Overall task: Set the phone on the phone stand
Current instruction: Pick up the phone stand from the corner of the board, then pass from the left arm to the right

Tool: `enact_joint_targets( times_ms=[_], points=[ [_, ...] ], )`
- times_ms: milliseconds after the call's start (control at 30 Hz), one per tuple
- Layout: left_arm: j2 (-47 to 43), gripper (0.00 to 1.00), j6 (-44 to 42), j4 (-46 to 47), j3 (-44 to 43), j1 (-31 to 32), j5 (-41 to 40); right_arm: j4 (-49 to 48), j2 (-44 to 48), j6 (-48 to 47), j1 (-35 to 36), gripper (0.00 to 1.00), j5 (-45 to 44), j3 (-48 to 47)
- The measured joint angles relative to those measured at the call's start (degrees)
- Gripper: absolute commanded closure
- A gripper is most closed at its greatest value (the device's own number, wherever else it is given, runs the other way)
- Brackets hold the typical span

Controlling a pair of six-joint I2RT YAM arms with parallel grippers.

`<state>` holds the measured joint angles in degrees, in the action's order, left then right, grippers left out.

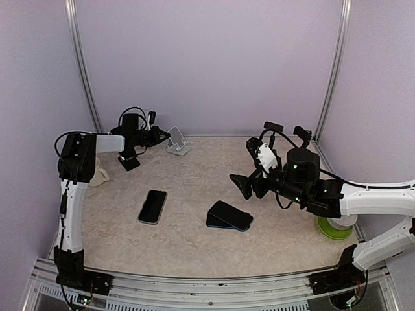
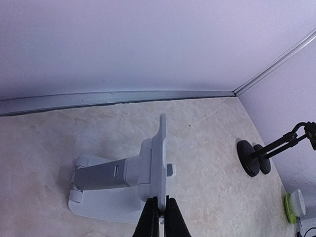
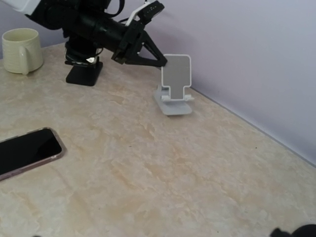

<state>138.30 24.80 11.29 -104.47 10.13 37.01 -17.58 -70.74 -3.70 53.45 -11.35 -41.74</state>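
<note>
**A:** What are the jaws doing?

**B:** The left gripper (image 2: 160, 203) has its jaws pinched narrow on the thin edge of the upright plate of the white phone stand (image 2: 108, 177), at the back of the table (image 1: 194, 243). The right gripper (image 1: 241, 186) hangs mid-table holding nothing. Its jaws are wide apart.

**A:** And the phone?

**B:** The phone (image 1: 153, 206) lies flat, screen up, left of the table's middle, well apart from the stand and touched by neither gripper. It looks stiff, thin and smooth, probably slippery, with a breakable glass face. Gripping across its long edges, at the pale case rim, seems safest.

**A:** Any writing?

**B:** None legible: no brand or label shows on the phone, the stand, or the dark flat object (image 1: 229, 216) near the phone
</note>
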Motion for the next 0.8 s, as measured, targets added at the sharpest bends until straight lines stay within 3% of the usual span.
enact_joint_targets(
  times_ms=[267, 467, 800],
  points=[
    [-9.6, 1.0, 4.5, 2.27, 10.12, 1.99, 4.59, 1.4, -2.64, 1.62, 0.0, 0.0, 0.42, -4.52],
    [-20.2, 1.0, 6.27, 8.07, 20.13, 5.86, 7.56, 7.63, -7.82, 6.6, -0.52, 0.0, 1.75, -11.93],
    [-32.17, 1.0, 6.73, 13.53, 31.39, 9.88, 10.54, 14.71, -11.89, 24.81, -10.34, 0.02, 17.31, -16.68]
  ],
)
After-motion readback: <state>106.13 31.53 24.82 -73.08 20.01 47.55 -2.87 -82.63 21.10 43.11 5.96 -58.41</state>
